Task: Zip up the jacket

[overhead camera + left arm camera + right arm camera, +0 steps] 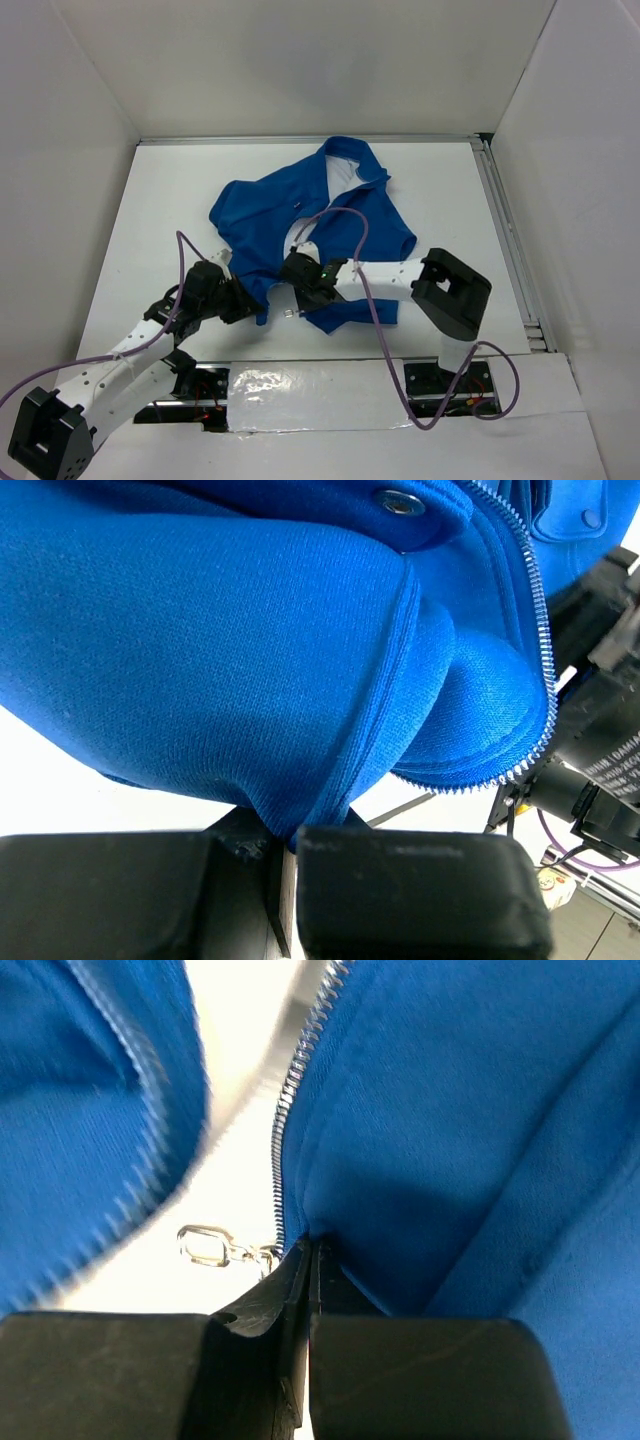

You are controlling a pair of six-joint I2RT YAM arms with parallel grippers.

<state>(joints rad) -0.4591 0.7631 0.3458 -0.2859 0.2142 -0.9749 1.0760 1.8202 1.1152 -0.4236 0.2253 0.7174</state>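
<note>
Your right pincer [310,1252] was pressed shut on the front edge of the jacket [450,1140], right beside the zipper teeth [283,1150]. The metal pull tab [205,1247] sat just left of its fingertips. Your left pincer [288,842] was all but closed as well, pinching a fold of the blue cloth near the hem. The jacket lay crumpled in the middle of the white table [450,190], collar toward the far side and front open, with both pincers gripping its near edge, close together.
</note>
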